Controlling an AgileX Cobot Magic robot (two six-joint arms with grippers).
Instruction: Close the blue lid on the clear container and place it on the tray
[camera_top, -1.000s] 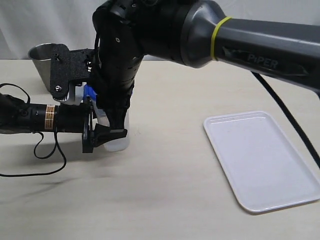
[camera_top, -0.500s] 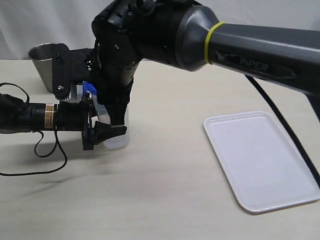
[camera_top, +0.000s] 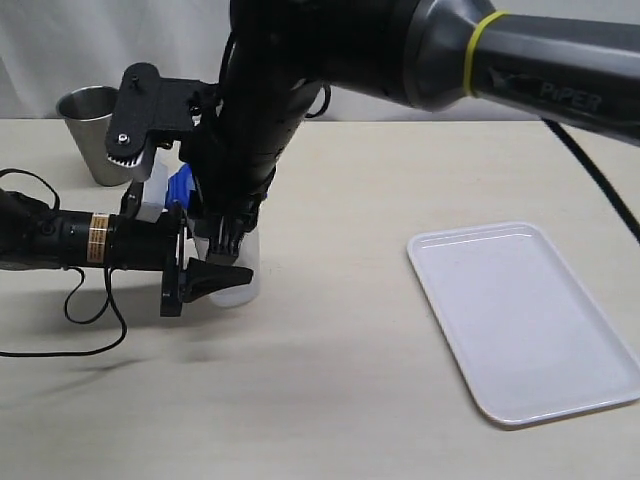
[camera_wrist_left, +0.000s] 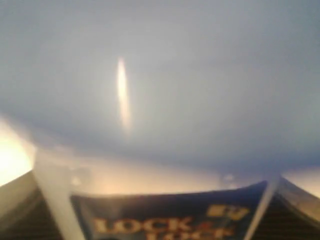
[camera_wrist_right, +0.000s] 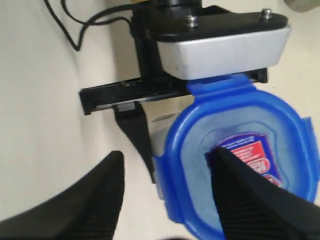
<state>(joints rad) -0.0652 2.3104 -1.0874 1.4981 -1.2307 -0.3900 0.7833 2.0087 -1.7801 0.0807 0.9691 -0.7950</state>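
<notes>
Right gripper (camera_wrist_right: 165, 155): released. Its 2 fingers are spread above the blue lid (camera_wrist_right: 235, 125). 1 finger is seen over the lid's lighter centre, partly covering the sticker (camera_wrist_right: 247, 150). The other is off the lid's edge, over bare table (camera_top: 330, 400). Nothing is pinched between them.

Left gripper (camera_top: 215, 270): clenched on the clear container (camera_top: 242, 285). The arm is laid level from the left, low over the table. 1 black finger is seen across the container's near side, at its lower part. In the left wrist view the picture is filled by the blurred container wall. A dark label (camera_wrist_left: 165, 222) reading LOCK is seen between the 2 fingers.

The container is stood upright on the table, left of centre. The lid is seated on its rim, under the right arm. 1 tab (camera_wrist_right: 220, 87) is seen sticking out flat, just under the white block (camera_wrist_right: 220, 50) on the left arm's wrist. Whether the other tabs are snapped down cannot be told.

The tray (camera_top: 530, 320) is laid flat on the right side of the table, well apart from the container. A steel cup (camera_top: 88, 130) is stood at the far left, beyond the left arm. A black cable (camera_top: 70, 320) is looped on the table beside that arm.
</notes>
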